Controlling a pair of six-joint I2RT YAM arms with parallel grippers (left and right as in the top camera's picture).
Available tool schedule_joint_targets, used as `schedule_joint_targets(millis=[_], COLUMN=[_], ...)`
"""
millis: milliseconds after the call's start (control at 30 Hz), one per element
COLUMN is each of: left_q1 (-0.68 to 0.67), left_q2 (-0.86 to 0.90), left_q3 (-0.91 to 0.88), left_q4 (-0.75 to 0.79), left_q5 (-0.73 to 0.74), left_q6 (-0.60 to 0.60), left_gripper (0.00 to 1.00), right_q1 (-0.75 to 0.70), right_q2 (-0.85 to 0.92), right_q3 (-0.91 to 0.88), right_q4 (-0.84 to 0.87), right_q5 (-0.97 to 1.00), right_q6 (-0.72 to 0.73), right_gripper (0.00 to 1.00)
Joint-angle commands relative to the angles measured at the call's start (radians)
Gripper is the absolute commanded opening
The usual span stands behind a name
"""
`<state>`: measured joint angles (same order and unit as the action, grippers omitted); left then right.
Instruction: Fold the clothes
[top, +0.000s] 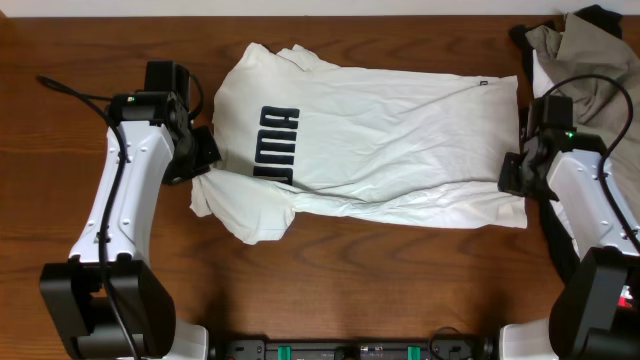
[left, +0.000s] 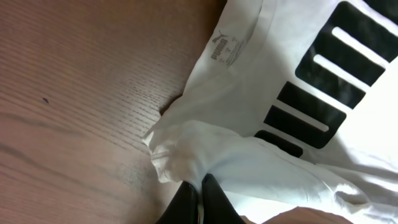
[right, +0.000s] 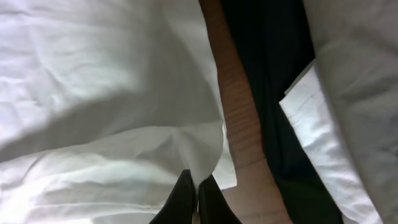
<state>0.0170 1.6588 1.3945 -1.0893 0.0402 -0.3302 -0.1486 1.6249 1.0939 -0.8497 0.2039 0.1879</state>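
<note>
The clothes, a white T-shirt with a black block-letter print, lie spread sideways across the wooden table, collar to the left. My left gripper is shut on a bunched fold of the shirt near its shoulder and sleeve; in the left wrist view its black fingers pinch white fabric beside the print. At the hem on the right, my right gripper is shut on the shirt's edge, fingers clamping a white fold.
An olive-grey garment and a black garment are heaped at the table's back right corner, close behind the right arm; the black garment shows right beside the hem. Bare wood lies in front of the shirt.
</note>
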Motion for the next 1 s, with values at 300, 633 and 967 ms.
schedule_joint_targets(millis=[300, 633, 967], left_q1=[0.003, 0.003, 0.003], left_q2=[-0.010, -0.011, -0.145], left_q3=[-0.003, -0.003, -0.003], left_q4=[-0.114, -0.235, -0.342], left_q5=[0.045, 0.169, 0.189], left_q6=[-0.023, 0.050, 0.075], left_gripper=[0.06, 0.06, 0.06], right_q1=[-0.054, -0.054, -0.054], right_q2=[-0.005, -0.257, -0.486], right_q3=[0.002, 0.019, 0.019], right_q4=[0.030, -0.107, -0.262], right_q5=[-0.021, -0.201, -0.130], right_q6=[0.065, 0.005, 0.010], right_gripper=[0.01, 0.01, 0.01])
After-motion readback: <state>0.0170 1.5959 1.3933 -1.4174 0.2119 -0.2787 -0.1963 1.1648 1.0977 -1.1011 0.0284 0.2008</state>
